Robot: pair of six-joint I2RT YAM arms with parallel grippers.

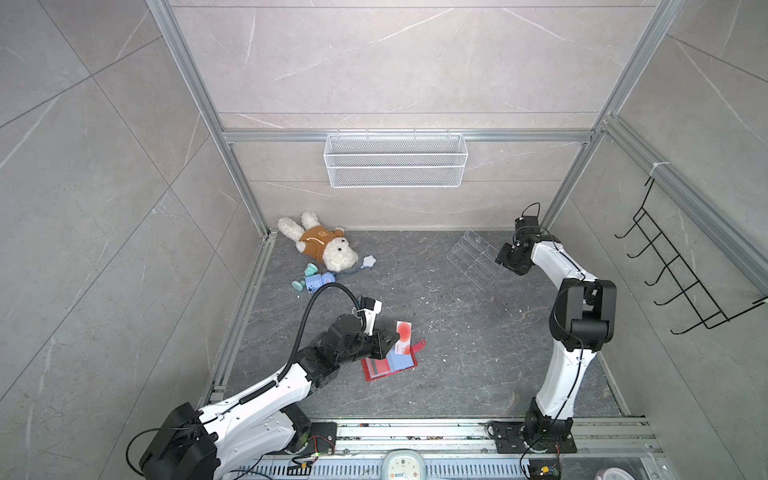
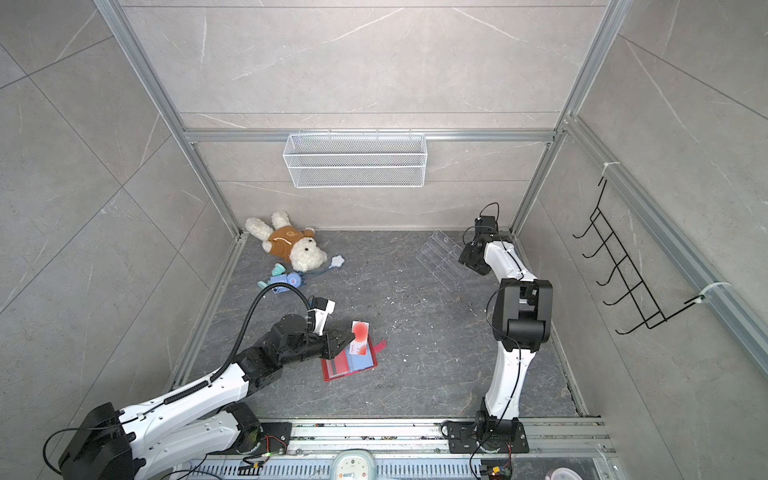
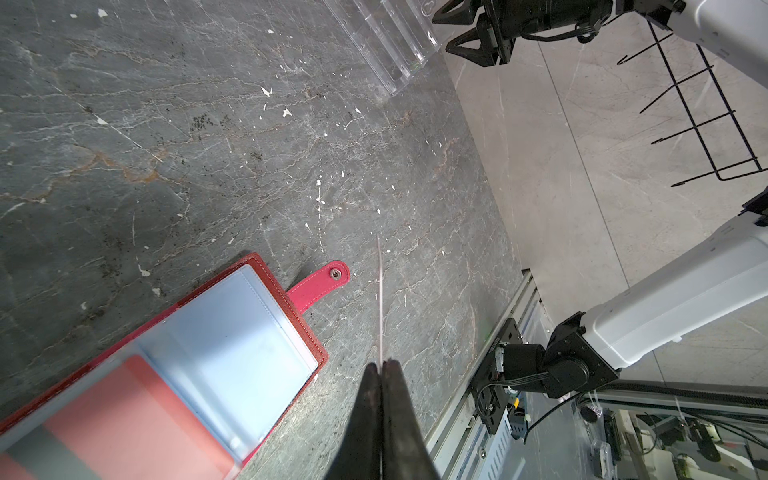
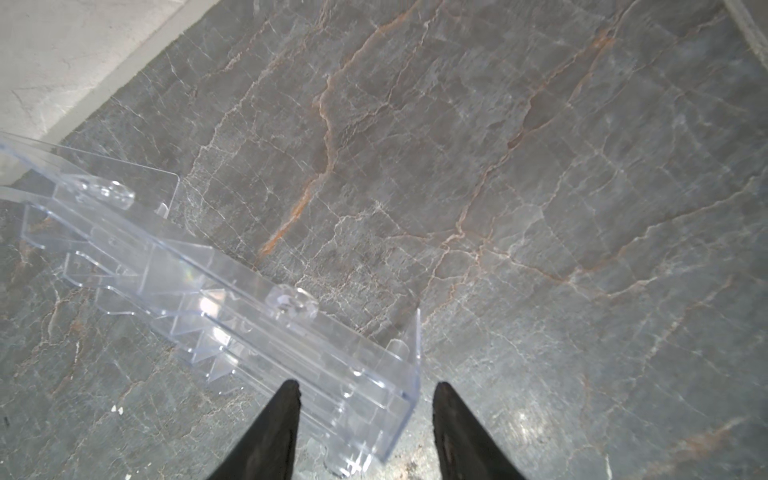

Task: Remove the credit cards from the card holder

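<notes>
The red card holder [image 1: 370,374] [image 2: 330,374] lies open on the dark floor, its strap tab [image 3: 320,282] sticking out and its pale blue sleeves [image 3: 232,345] facing up. A red and grey card [image 3: 137,415] sits in one sleeve. My left gripper [image 1: 392,336] [image 2: 347,338] [image 3: 381,363] is shut on a credit card [image 1: 404,330] [image 2: 359,329], white with a red circle, held just above the holder's far edge. In the left wrist view that credit card [image 3: 380,299] shows edge-on. My right gripper [image 1: 500,259] [image 4: 365,388] stands open far away at the back right.
A clear acrylic tiered stand [image 1: 473,257] [image 4: 216,291] lies under the right gripper's open fingers. A plush dog [image 1: 324,245] and a small blue toy [image 1: 316,282] lie at the back left. A wire basket [image 1: 395,160] hangs on the back wall, a black hook rack [image 1: 681,266] on the right.
</notes>
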